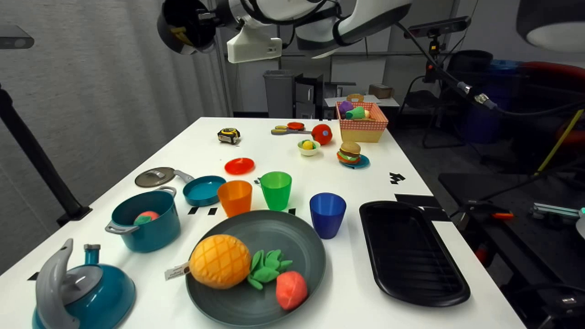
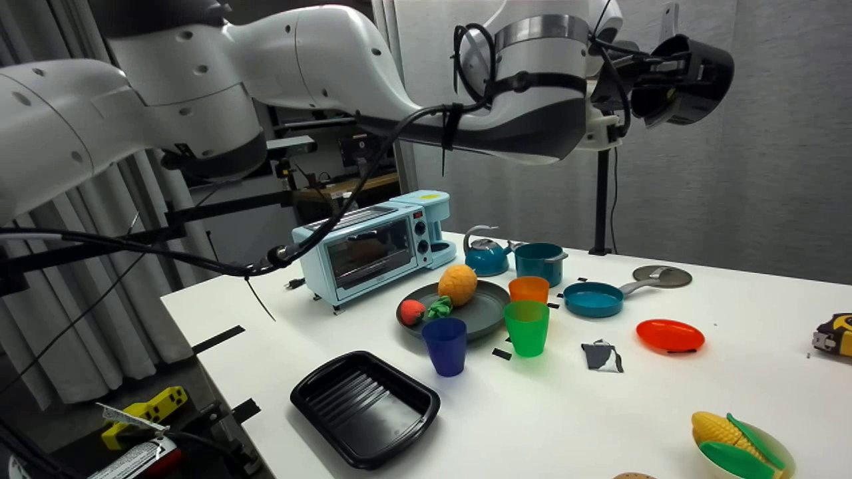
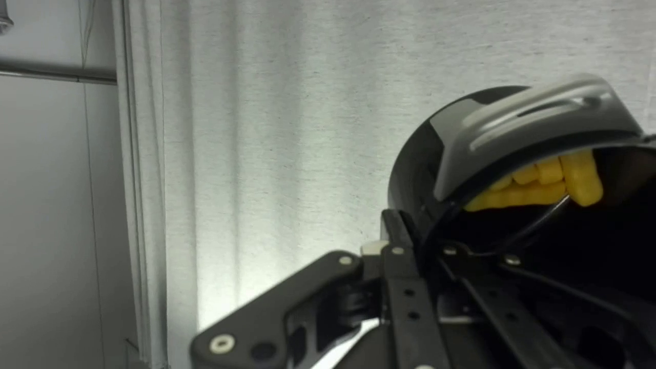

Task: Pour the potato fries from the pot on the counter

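The black pot is in my gripper, high above the white counter (image 1: 183,151) at its curtain side. It shows in both exterior views (image 1: 194,20) (image 2: 709,80) and at the right of the wrist view (image 3: 415,169). My gripper (image 3: 417,230) is shut on the pot's rim, one finger outside and one inside. It also shows in both exterior views (image 1: 209,17) (image 2: 665,63). The pot is tipped well onto its side. Several yellow fries (image 3: 538,179) lie inside it against the wall; they also show in an exterior view (image 1: 182,35). The pot's far inside is dark.
On the counter stand a teal pot (image 1: 146,224), a teal pan (image 1: 203,191), a kettle (image 2: 486,256), a grey plate (image 1: 292,237), orange, green and blue cups (image 1: 327,214), a black tray (image 2: 366,406), a toaster oven (image 2: 373,246) and a basket (image 1: 363,130). A camera post (image 2: 602,199) rises behind.
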